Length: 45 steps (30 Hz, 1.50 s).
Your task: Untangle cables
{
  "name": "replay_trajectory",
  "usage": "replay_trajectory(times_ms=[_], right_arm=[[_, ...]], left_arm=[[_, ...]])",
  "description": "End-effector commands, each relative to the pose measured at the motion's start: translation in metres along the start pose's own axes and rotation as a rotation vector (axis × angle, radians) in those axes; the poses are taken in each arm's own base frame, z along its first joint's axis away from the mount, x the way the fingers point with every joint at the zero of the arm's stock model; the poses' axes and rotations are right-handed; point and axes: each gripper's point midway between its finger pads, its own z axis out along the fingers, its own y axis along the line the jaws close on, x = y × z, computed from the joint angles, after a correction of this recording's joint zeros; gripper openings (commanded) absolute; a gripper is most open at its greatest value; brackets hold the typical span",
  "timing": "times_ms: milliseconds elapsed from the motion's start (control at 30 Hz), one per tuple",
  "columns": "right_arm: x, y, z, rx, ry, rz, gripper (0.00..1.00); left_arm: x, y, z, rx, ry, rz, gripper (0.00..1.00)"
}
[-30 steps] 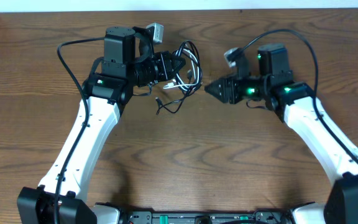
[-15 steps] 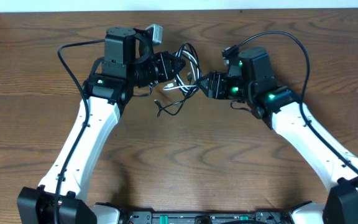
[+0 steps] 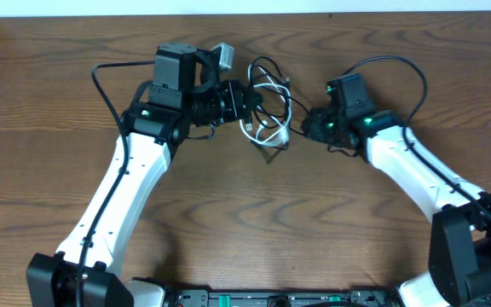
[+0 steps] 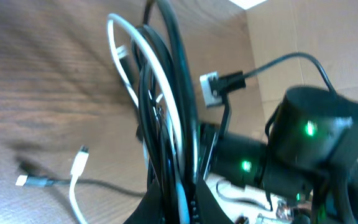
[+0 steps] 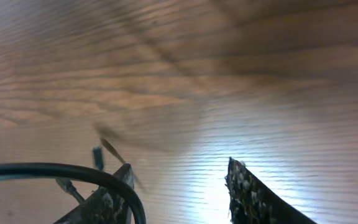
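Left hand clenched, right hand parted

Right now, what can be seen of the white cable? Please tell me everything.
The white cable is a thin, smooth, plastic-looking cord with a small white plug at its loose end. It forms an open loop tangled with the black cable; both run into the left gripper, which is shut on them. The plug end appears to hang above the wooden table. The open right gripper is near, seemingly not touching it.
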Motion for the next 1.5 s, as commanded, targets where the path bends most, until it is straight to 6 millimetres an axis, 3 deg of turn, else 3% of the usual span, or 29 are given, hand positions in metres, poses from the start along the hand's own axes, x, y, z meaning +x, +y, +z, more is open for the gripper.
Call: replay_trajectory(times_ms=[0,133,467,700,767,833,1133,1467], right_arm=[[-0.017,-0.043,0.000,0.096,-0.019,-0.032,0.43],[-0.030,-0.068,-0.008,0.097,-0.025,0.014,0.44],[-0.047,-0.181,-0.043,0.212,-0.023,0.283,0.45],[-0.052,-0.212,-0.059,0.149,-0.032,0.369,0.45],[-0.054,-0.210,-0.061,0.101,-0.033,0.378,0.45],[-0.056,-0.198,-0.062,0.011,-0.028,0.337,0.46],[-0.050,-0.054,-0.071,-0.590,0.010,-0.114,0.54],[-0.009,0.063,-0.053,-0.723,0.108,-0.268,0.60]], left_arm=[[-0.008,-0.006,-0.007,0.020,-0.026,0.033,0.07],[-0.009,-0.006,-0.007,0.019,-0.028,0.033,0.07],[-0.009,-0.006,-0.007,0.018,-0.028,0.074,0.08],[-0.009,-0.006,-0.007,0.017,-0.028,0.098,0.07],[-0.008,-0.005,-0.007,0.017,-0.028,0.100,0.07],[-0.008,-0.006,-0.007,0.017,-0.028,0.100,0.07],[-0.008,-0.006,-0.007,0.018,-0.028,0.101,0.07],[-0.008,-0.007,-0.007,0.023,-0.028,0.095,0.07]])
